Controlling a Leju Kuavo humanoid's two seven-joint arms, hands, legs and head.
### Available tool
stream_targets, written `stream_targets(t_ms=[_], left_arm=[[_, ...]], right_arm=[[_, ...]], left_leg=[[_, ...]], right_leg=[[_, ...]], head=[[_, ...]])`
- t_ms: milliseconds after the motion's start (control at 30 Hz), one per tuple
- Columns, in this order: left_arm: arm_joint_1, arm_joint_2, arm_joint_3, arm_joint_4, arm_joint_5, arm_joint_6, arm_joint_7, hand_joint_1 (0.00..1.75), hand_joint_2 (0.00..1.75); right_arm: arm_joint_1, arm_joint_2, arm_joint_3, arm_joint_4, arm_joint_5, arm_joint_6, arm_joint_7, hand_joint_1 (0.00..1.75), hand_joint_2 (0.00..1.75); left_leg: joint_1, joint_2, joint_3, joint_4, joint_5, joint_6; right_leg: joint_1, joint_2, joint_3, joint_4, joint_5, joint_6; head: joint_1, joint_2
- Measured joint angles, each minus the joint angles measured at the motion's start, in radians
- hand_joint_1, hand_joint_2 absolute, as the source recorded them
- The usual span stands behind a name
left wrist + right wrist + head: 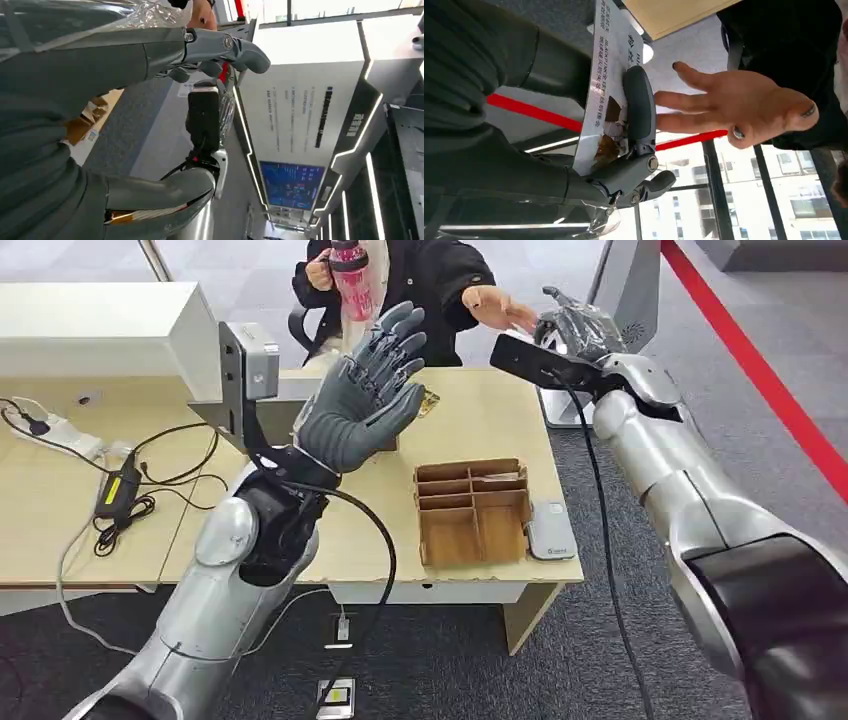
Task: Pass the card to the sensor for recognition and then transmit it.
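Tabletop (480, 410): light wood; we note a person (430, 270) seated behind its far edge, holding a red bottle (352, 280).

Wooden tray (472, 510): divided into compartments, near the front edge; a small grey device (549, 532) lies just beside it.

Left robot hand (365, 390): raised above the tabletop, fingers spread apart, holding nothing.

Right robot hand (574, 145): beyond the tabletop's right end, thumb clamped on the card (606, 85).

Person's hand (744, 102): open, just beside the card; we cannot tell whether it touches.
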State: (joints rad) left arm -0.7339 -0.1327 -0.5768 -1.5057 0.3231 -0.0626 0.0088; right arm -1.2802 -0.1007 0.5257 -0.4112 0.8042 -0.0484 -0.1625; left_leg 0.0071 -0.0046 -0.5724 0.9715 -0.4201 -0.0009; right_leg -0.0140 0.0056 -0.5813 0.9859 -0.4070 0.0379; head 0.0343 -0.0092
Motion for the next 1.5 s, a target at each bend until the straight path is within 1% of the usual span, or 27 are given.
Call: stream_targets(t_ms=[133, 267, 433, 733, 1067, 1100, 1133, 1167, 1300, 1500], left_arm=[[-0.018, -0.012, -0.002, 0.018, 0.007, 0.000, 0.000, 0.00, 1.75], [-0.028, -0.021, -0.004, 0.035, 0.011, 0.014, -0.004, 0.00, 1.75], [-0.039, -0.024, -0.006, 0.054, 0.014, 0.034, -0.013, 0.00, 1.75], [-0.040, -0.024, -0.006, 0.076, 0.013, 0.044, -0.021, 0.00, 1.75], [-0.040, -0.024, -0.006, 0.078, 0.013, 0.045, -0.021, 0.00, 1.75], [-0.040, -0.024, -0.006, 0.079, 0.013, 0.045, -0.021, 0.00, 1.75], [-0.040, -0.024, -0.006, 0.079, 0.012, 0.045, -0.021, 0.00, 1.75], [-0.040, -0.024, -0.006, 0.079, 0.009, 0.047, -0.021, 0.00, 1.75], [-0.039, -0.024, -0.006, 0.079, 0.002, 0.057, -0.020, 0.00, 1.75], [-0.038, -0.023, -0.007, 0.079, -0.003, 0.057, -0.016, 0.00, 1.75]], right_arm=[[-0.002, 0.013, 0.000, 0.017, 0.005, 0.004, 0.032, 1.75, 1.75], [-0.011, 0.027, 0.000, 0.034, 0.012, 0.003, 0.067, 1.75, 1.75], [-0.024, 0.045, 0.000, 0.051, 0.013, -0.001, 0.090, 1.75, 1.75], [-0.036, 0.071, 0.001, 0.072, 0.023, -0.009, 0.094, 1.75, 1.75], [-0.036, 0.073, 0.000, 0.073, 0.027, -0.013, 0.094, 1.75, 1.75], [-0.036, 0.074, 0.000, 0.074, 0.029, -0.017, 0.094, 1.69, 1.75], [-0.036, 0.076, 0.000, 0.074, 0.029, -0.018, 0.094, 1.69, 1.75], [-0.037, 0.077, 0.001, 0.079, 0.031, -0.023, 0.103, 0.00, 1.75], [-0.037, 0.082, 0.000, 0.093, 0.035, -0.072, 0.125, 0.00, 1.75], [-0.037, 0.080, 0.000, 0.099, 0.018, -0.097, 0.120, 0.00, 1.75]], left_leg=[[0.000, 0.000, 0.000, 0.000, 0.000, 0.000], [0.000, 0.000, 0.000, 0.000, 0.000, 0.000], [0.000, 0.000, 0.000, 0.000, 0.000, 0.000], [0.000, 0.000, 0.000, 0.000, 0.000, 0.000], [0.000, 0.000, 0.000, 0.000, 0.000, 0.000], [0.000, 0.000, 0.000, 0.000, 0.000, 0.000], [0.000, 0.000, 0.000, 0.000, 0.000, 0.000], [0.000, 0.000, 0.000, 0.000, 0.000, 0.000], [0.000, 0.000, 0.000, 0.000, 0.000, 0.000], [0.000, 0.000, 0.000, 0.000, 0.000, 0.000]], right_leg=[[0.000, 0.000, 0.000, 0.000, 0.000, 0.000], [0.000, 0.000, 0.000, 0.000, 0.000, 0.000], [0.000, 0.000, 0.000, 0.000, 0.000, 0.000], [0.000, 0.000, 0.000, 0.000, 0.000, 0.000], [0.000, 0.000, 0.000, 0.000, 0.000, 0.000], [0.000, 0.000, 0.000, 0.000, 0.000, 0.000], [0.000, 0.000, 0.000, 0.000, 0.000, 0.000], [0.000, 0.000, 0.000, 0.000, 0.000, 0.000], [0.000, 0.000, 0.000, 0.000, 0.000, 0.000], [0.000, 0.000, 0.000, 0.000, 0.000, 0.000]], head=[[0.000, 0.000], [-0.001, 0.000], [0.000, 0.000], [0.000, 0.000], [0.000, 0.000], [0.000, 0.000], [0.000, 0.000], [0.000, 0.000], [0.000, 0.000], [0.000, 0.000]])
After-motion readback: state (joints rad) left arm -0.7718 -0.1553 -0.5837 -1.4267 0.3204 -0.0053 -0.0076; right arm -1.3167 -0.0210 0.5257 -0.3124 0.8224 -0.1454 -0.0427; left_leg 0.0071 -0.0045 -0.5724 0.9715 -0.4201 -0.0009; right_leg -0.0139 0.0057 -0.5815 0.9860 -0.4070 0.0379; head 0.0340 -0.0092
